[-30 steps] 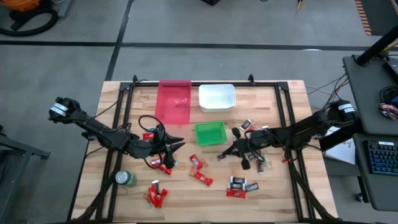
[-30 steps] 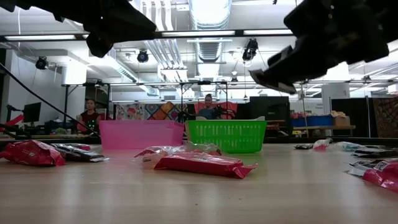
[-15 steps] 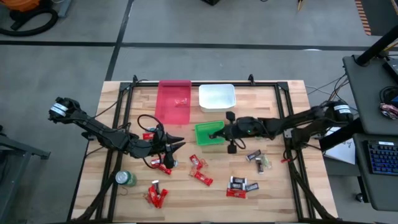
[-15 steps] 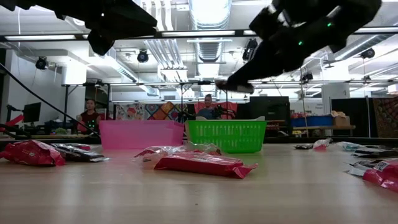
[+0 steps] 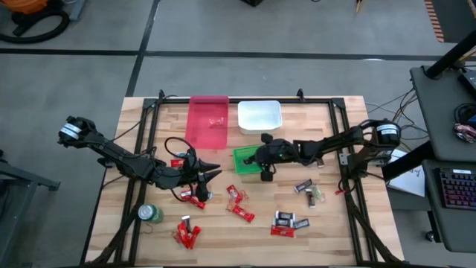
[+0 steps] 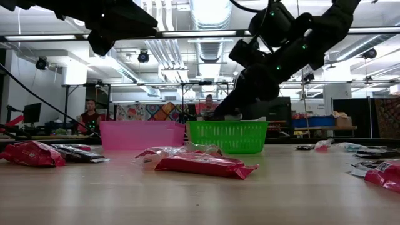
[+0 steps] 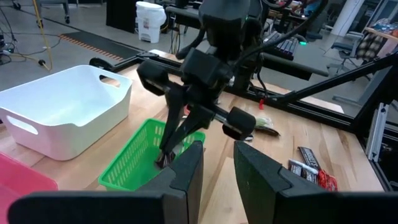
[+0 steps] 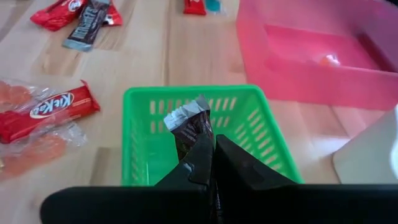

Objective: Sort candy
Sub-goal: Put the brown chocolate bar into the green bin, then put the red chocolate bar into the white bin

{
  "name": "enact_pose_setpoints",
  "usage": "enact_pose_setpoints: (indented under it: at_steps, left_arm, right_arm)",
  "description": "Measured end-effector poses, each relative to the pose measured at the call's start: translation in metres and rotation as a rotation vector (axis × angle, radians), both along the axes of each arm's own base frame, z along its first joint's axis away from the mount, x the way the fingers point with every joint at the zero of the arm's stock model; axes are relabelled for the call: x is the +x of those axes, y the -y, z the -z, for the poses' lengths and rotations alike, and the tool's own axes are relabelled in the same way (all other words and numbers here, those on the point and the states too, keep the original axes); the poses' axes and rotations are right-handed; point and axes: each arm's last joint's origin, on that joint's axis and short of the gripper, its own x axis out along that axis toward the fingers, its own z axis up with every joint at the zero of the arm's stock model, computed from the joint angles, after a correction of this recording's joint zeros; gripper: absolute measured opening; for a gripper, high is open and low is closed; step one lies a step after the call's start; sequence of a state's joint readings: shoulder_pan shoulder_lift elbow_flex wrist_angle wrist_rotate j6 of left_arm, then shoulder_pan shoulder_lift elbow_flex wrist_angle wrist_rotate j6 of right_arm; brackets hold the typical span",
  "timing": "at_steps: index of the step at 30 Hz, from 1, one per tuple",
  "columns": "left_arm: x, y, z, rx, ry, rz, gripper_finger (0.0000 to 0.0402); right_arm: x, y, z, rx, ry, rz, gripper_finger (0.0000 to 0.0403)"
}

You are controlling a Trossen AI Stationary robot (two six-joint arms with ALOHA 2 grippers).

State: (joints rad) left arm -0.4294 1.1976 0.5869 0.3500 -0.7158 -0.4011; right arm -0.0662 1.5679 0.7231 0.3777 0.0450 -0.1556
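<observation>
**Right wrist view: dark sweet held over green basket**

Right gripper (image 8: 213,163) pinches a dark brown, silver-ended wrapped candy (image 8: 189,126) above the green slotted plastic bin (image 8: 140,149). Left gripper (image 5: 210,174), jaws slightly parted and empty, hovers near red-wrapped candies (image 5: 239,204).

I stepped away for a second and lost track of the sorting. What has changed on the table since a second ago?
The right gripper, shut on a dark-wrapped candy, swung from the candy pile on the table's right side over to the green basket and now holds it just above the inside. The left gripper stayed hovering where it was; loose candy, bins and can unchanged.
</observation>
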Motion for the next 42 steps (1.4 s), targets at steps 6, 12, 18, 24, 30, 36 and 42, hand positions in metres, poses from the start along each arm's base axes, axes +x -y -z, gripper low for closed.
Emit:
enact_pose_setpoints:
  at_steps: [6,12,18,24,30,36,42]
  left_arm:
    - [0.0,0.0,0.0,0.0,0.001,0.0,0.0075]
    - [0.0,0.0,0.0,-0.001,0.0,0.0,0.0075]
    - [0.0,0.0,0.0,-0.038,0.01,-0.007,0.0075]
    - [-0.003,-0.001,0.01,-0.152,-0.045,-0.048,0.0075]
    - [-0.009,-0.009,0.028,-0.32,-0.199,-0.073,0.0075]
    - [-0.011,-0.022,0.036,-0.467,-0.368,0.004,0.0075]
    - [-0.014,-0.029,0.042,-0.526,-0.476,0.041,0.0075]
  right_arm:
    - [0.0,0.0,-0.003,0.016,0.013,0.017,0.006]
    - [0.0,0.0,-0.003,0.023,0.015,0.024,0.0108]
    - [0.002,0.0,-0.008,0.045,0.03,0.036,0.0137]
    - [0.003,-0.001,-0.026,0.16,0.025,0.1,0.0151]
    - [0.001,-0.001,-0.047,0.193,-0.02,0.095,0.0158]
    - [0.004,-0.001,-0.063,0.172,0.005,0.077,0.0153]
    - [0.007,-0.001,-0.071,0.158,0.01,0.068,0.0157]
